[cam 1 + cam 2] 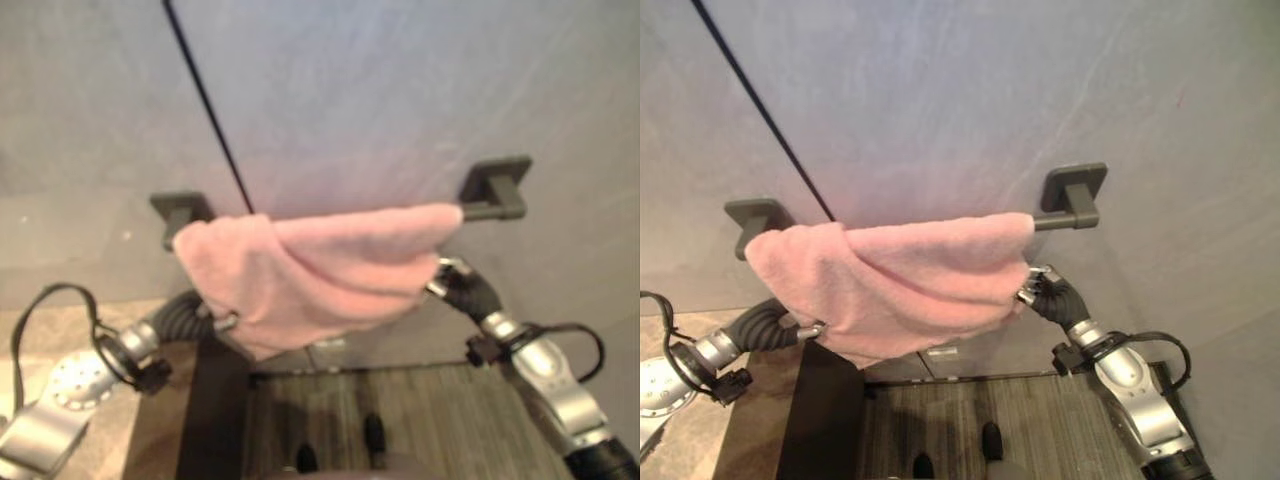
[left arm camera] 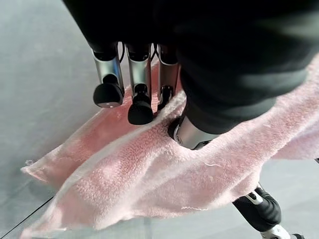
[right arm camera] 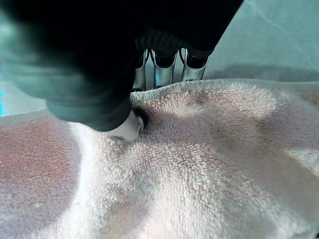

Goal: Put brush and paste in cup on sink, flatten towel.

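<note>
Towel: pink terry cloth, fuzzy looped pile, soft and matt. Towel bar: dark, matt finish. Wall: grey, smooth, faintly veined like stone. Floor strip, lower centre: grey with wood-grain streaks, matt.

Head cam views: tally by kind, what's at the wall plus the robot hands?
Pink towel: 1, bunched on the bar
Dark towel bar with two wall mounts: 1
Robot hands: 2, the left robot hand and the right robot hand, each pinching the towel
Total: 4
</note>
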Motion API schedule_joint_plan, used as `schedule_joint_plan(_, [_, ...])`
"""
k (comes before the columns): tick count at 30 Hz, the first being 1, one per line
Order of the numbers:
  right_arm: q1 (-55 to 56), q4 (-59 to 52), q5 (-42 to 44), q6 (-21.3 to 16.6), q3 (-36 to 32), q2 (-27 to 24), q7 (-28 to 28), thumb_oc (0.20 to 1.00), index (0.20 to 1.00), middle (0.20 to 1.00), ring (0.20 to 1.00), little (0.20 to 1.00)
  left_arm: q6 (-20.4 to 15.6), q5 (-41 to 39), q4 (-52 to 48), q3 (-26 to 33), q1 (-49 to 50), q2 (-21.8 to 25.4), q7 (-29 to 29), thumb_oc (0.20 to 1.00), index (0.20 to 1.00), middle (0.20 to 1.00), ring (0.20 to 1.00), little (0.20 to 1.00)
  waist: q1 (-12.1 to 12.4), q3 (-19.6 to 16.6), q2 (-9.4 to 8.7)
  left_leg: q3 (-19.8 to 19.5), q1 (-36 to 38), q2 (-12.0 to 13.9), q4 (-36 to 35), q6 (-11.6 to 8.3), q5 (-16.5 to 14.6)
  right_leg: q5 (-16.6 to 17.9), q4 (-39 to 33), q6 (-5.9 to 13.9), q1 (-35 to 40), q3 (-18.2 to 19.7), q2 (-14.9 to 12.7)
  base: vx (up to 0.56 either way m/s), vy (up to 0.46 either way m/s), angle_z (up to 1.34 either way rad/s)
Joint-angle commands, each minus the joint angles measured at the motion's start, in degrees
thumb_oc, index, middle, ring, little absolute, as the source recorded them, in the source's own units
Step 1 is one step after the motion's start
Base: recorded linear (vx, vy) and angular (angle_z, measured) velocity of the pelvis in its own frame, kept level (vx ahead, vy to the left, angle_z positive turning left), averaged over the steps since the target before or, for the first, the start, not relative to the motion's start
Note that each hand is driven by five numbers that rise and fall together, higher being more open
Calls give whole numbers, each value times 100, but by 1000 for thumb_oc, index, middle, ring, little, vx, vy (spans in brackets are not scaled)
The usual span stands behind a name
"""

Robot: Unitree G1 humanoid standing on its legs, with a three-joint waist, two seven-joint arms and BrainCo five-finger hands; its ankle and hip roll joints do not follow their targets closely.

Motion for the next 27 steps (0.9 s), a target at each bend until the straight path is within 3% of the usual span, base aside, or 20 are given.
schedule_joint_plan(1, [-285,83,-18,-130,30,99,6,1000,1000,1000,1000,1000,-134,551,189,18,-263,113,93,1000,1000,1000,1000,1000,-91,-259,-221,-52,-60,128,71,141,-343,-1015,33,262,533,-31,-341,0,0,0])
schedule_joint_plan(8, [-104,224,-292,20,-249,103,-59,1000,1000,1000,1000,1000,-58,1045,496,90,-297,-31,138,1000,1000,1000,1000,1000,-128,-323,-242,-87,-61,142,71,123,-325,-1022,33,234,561,-84,-332,-5,-3,0])
schedule_joint_plan(14, [-14,570,-586,113,-275,150,-128,1000,1000,1000,1000,1000,44,1321,1435,-528,-617,-376,77,1000,1000,1000,1000,1000,-209,-370,-247,-91,-107,157,71,96,-294,-1011,33,218,544,-108,-321,-39,-19,2])
schedule_joint_plan(16, [26,843,-847,134,-271,163,-202,1000,1000,1000,1000,1000,144,1741,2218,-1002,-885,-753,87,1000,1000,1000,1000,1000,-260,-406,-247,-92,-195,166,71,81,-248,-976,33,200,476,-123,-307,-75,-39,1])
schedule_joint_plan(22, [1,1343,-1248,248,-171,202,-302,1000,1000,1000,1000,1000,313,2471,3474,-1475,-1236,-1444,365,1000,1000,1000,1000,1000,-336,-466,-256,-94,-261,190,71,58,-246,-975,33,203,434,-129,-283,-51,-33,5])
schedule_joint_plan(23, [7,1567,-1383,285,-84,241,-315,1000,1000,1000,1000,1000,380,2585,4142,-1644,-1370,-1852,530,1000,1000,1000,1000,1000,-364,-497,-274,-82,-297,194,71,61,-219,-961,33,195,398,-122,-275,0,0,0])
schedule_joint_plan(27, [-124,2189,-2092,375,197,298,-542,1000,1000,1000,1000,1000,528,2886,5271,-2015,-1753,-2559,945,1000,1000,1000,1000,1000,-426,-550,-284,-60,-299,208,71,61,-222,-960,33,178,387,-112,-262,-43,-23,-2])
